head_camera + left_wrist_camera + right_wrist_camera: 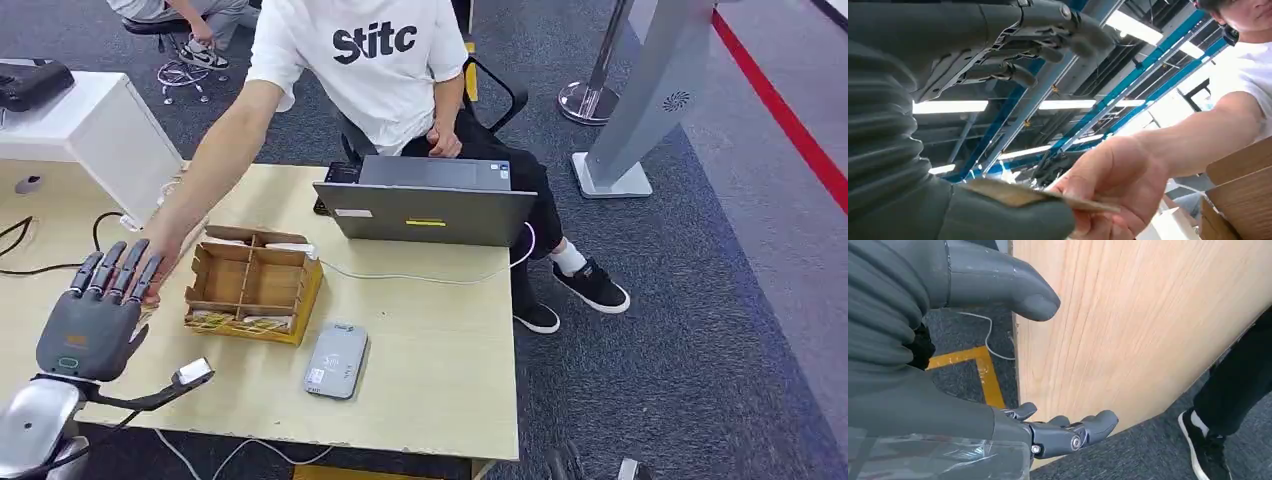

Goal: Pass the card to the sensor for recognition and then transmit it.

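Note:
My left hand [95,310] is raised over the left part of the wooden table [430,330], fingers stretched out and apart. In the left wrist view a thin tan card [1048,199] lies across my thumb [998,217], while my fingers [1048,35] stay well clear of it. A person's hand [1118,180] pinches the card's far end; in the head view that hand [165,262] sits just under my fingertips. The grey card sensor [336,360] lies flat near the table's front edge. My right hand [923,405] hangs beside the table's side panel [1148,330], holding nothing.
A wooden divided box [255,285] stands between my left hand and the sensor. An open laptop [430,205] sits at the table's far side, with a seated person in a white shirt [375,60] behind it. A white cabinet [90,130] stands at the far left.

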Available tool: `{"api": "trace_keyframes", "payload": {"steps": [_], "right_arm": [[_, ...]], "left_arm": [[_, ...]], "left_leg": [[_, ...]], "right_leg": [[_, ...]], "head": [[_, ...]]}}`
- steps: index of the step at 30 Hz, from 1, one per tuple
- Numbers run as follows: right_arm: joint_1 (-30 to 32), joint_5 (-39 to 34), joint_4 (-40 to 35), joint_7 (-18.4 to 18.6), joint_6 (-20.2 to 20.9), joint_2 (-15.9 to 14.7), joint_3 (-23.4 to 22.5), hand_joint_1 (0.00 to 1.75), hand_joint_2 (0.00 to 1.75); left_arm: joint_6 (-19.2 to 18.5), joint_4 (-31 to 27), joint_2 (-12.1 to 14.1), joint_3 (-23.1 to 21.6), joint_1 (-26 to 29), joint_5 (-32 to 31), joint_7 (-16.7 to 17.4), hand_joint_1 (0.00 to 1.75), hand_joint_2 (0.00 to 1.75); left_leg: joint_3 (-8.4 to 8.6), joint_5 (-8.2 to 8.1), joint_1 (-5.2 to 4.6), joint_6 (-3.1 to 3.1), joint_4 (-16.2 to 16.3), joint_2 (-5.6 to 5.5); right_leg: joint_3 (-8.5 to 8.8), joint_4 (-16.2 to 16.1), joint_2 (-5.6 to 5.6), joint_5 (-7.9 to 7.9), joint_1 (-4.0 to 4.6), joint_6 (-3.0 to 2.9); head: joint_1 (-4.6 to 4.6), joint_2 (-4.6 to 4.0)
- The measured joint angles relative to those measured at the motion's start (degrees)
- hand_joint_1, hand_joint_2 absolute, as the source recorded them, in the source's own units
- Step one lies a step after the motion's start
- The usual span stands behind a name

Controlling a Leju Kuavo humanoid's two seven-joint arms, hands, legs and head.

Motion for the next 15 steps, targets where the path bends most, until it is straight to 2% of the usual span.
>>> {"api": "trace_keyframes", "payload": {"steps": [10,15], "right_arm": [[0.1,-0.9,0.0,-0.2,-0.1,0.0,0.4,0.0,1.75],[0.1,-1.6,0.0,-0.2,-0.5,0.0,0.9,0.0,1.75]], "left_arm": [[3.7,0.0,-0.4,-0.2,0.0,0.6,-0.2,1.75,1.75],[6.2,0.0,-1.5,-0.2,-0.3,0.9,0.3,1.75,1.75]], "left_leg": [[0.01,0.0,0.01,0.0,0.0,0.0],[0.0,0.0,0.01,0.0,0.0,0.01]], "right_leg": [[0.0,0.0,0.0,0.0,0.0,0.0],[0.0,0.0,0.01,0.0,0.0,0.0]], "head": [[0.0,0.02],[0.0,0.0]]}}
